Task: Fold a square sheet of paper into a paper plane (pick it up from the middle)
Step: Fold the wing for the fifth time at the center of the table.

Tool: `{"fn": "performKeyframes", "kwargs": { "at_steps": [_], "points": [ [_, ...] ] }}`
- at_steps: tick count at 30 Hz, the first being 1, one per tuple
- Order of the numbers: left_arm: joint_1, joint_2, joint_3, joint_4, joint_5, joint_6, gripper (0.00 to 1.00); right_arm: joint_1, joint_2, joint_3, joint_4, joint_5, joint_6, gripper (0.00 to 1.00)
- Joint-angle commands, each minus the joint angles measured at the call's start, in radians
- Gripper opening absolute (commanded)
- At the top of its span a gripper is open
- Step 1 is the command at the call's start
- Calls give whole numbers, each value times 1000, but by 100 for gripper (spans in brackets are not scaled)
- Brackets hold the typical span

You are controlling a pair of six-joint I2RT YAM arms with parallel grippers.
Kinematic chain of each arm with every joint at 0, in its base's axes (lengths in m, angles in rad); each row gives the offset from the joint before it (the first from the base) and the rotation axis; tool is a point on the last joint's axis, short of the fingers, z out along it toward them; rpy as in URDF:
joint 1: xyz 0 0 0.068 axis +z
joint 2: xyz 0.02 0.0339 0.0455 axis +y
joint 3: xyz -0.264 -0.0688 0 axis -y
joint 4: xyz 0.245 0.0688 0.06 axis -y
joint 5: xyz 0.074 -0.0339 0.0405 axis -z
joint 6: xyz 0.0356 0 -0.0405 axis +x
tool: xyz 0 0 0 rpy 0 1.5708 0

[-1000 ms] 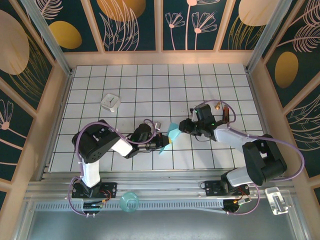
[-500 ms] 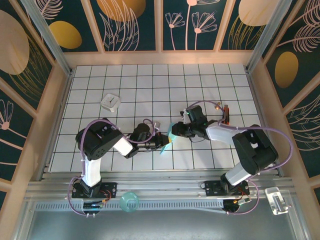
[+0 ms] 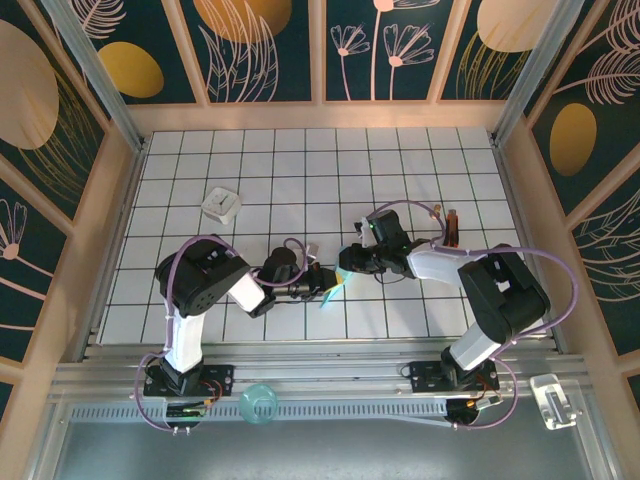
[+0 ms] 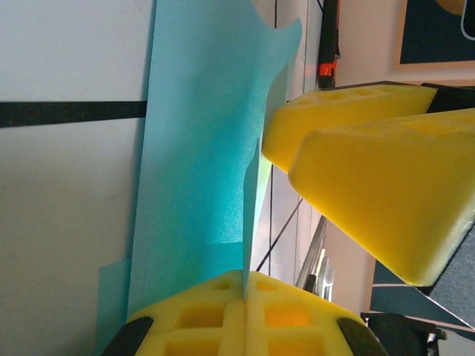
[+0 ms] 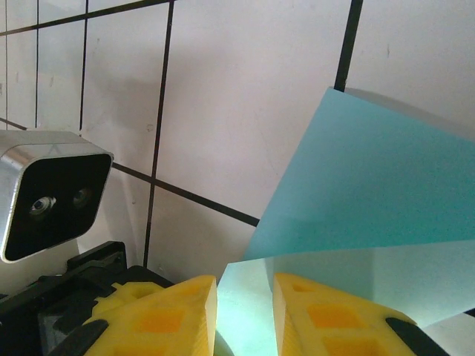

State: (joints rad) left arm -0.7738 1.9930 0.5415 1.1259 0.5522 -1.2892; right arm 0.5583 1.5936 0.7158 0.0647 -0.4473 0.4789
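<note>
White gridded tabletop [image 3: 250,150] under floral walls [image 3: 260,40]: left hand [image 4: 245,288] pinches the blue paper [image 4: 200,148], right hand [image 5: 245,297] parted astride it.

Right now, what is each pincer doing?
Left pincer: closed, holding the blue paper.
Right pincer: slightly open, with the blue paper in the gap.

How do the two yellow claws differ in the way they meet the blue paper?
The left gripper is shut, pinching the light-blue paper; the right gripper stands with jaws apart astride it. From above, the left gripper reaches in from the left, the right gripper from the right. Both have yellow fingers.
</note>
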Motion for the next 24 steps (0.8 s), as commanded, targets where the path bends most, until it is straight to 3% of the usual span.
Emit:
{"fn": "performKeyframes", "kwargs": {
  "at_steps": [1, 13, 24],
  "points": [
    [2, 39, -18, 25, 15, -27, 0, 9, 10, 18, 14, -10, -18, 26],
    [1, 73, -41, 64, 23, -126, 0, -2, -33, 11, -11, -2, -34, 25],
    [1, 76, -50, 42, 10, -132, 0, 9, -22, 2, 6, -31, -27, 23]
  ]
}}
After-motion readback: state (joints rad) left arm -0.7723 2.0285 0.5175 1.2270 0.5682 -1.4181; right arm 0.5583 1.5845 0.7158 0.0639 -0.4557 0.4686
